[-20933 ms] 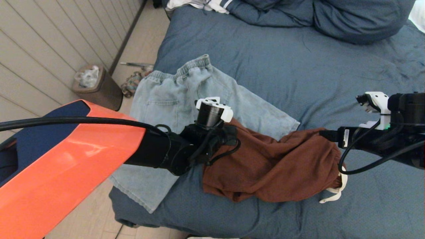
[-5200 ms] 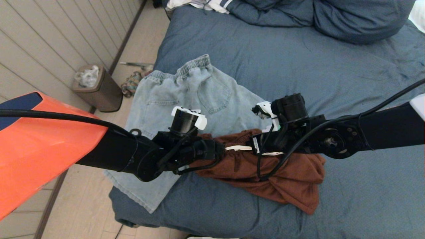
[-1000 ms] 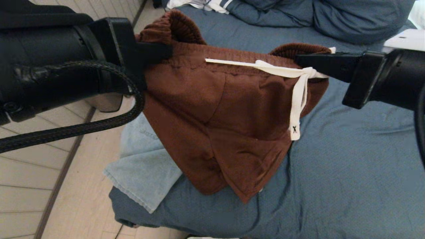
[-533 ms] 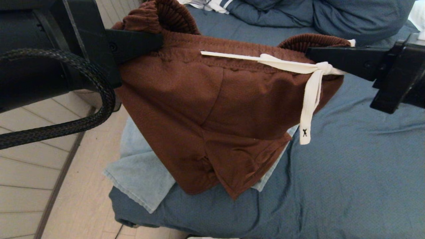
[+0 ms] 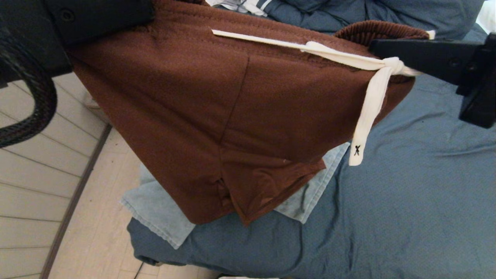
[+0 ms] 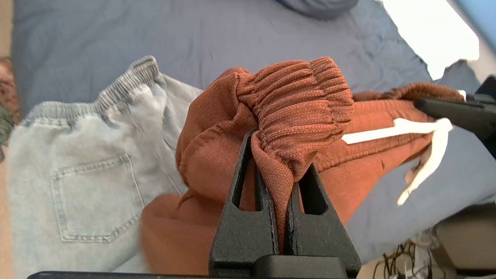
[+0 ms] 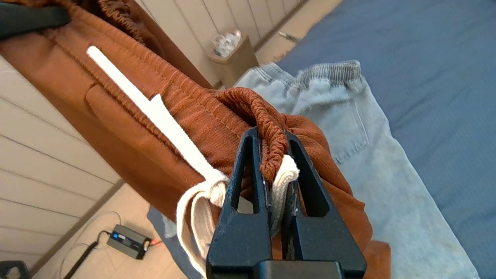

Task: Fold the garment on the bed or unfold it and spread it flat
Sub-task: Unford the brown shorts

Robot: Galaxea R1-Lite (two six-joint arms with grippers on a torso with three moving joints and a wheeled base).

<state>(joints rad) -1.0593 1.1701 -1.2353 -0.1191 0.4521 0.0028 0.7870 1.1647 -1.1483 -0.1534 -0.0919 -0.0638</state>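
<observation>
Brown shorts (image 5: 217, 108) with a ribbed waistband hang in the air above the bed (image 5: 407, 201), stretched between both grippers, legs dangling down. My left gripper (image 5: 149, 17) is shut on one waistband corner, the cloth pinched between its jaws (image 6: 279, 155). At the other corner my right gripper (image 5: 374, 45) is shut on the waistband and the white drawstring (image 5: 372, 100) together (image 7: 271, 135). The lower hem hangs over light denim shorts (image 5: 159, 209) that lie flat on the bed's near left corner.
Blue pillows (image 5: 387, 11) and a white striped cloth (image 5: 240, 6) lie at the bed's far end. Left of the bed is wooden floor along a panelled wall, with a brown waste bin (image 7: 232, 54) and a small power box (image 7: 128, 240).
Both grippers have lifted the brown shorts higher and closer to the head camera. The waistband is pulled wider, and the hem has risen, uncovering more of the denim shorts.
</observation>
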